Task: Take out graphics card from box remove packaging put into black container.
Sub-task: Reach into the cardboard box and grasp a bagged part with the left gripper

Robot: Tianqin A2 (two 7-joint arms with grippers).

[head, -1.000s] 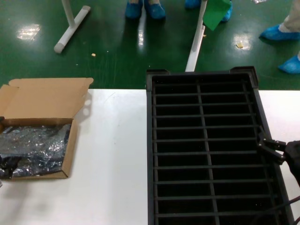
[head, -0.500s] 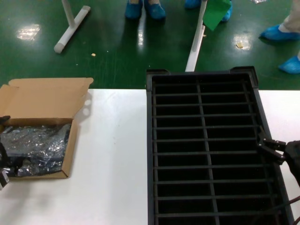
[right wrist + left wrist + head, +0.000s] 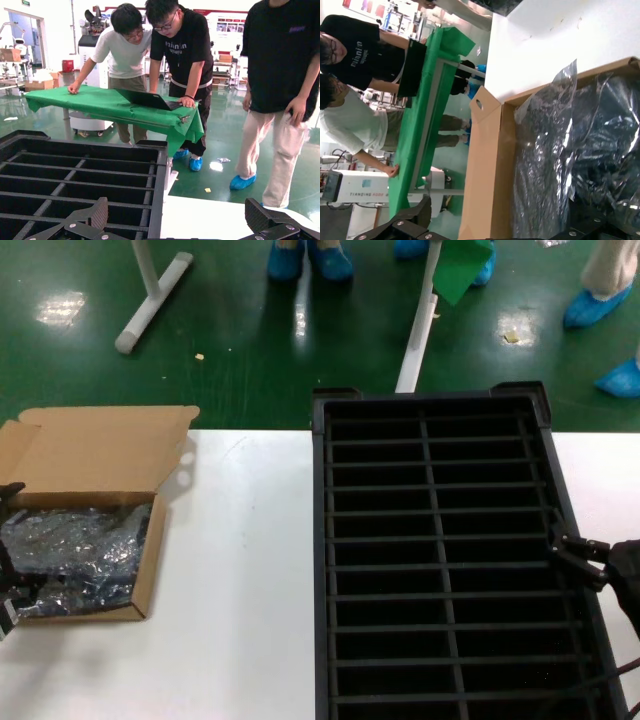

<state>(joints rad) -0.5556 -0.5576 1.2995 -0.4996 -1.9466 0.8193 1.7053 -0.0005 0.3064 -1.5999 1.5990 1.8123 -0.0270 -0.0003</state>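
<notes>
The brown cardboard box (image 3: 95,455) stands open at the table's left. The crinkly packaging (image 3: 75,555) fills it. The graphics card is hidden inside that bag; only a dark shape shows through the plastic (image 3: 600,150). My left gripper (image 3: 8,540) is at the box's left end, open. In the left wrist view the left gripper (image 3: 502,220) straddles the box wall (image 3: 487,165), with one finger outside and the other over the packaging. The black container (image 3: 435,560) is on the right. My right gripper (image 3: 572,558) hangs open over its right rim (image 3: 157,200), holding nothing.
White tabletop (image 3: 245,580) lies between box and crate. The box's raised flap (image 3: 105,450) stands at its far side. Beyond the table are a green floor, white stand legs (image 3: 155,295) and people's feet. Three people stand by a green-covered table (image 3: 110,107).
My left gripper has moved in over the box's left end, its fingers now on either side of the wall. The right gripper has not moved. A bystander's foot shifted at the far right.
</notes>
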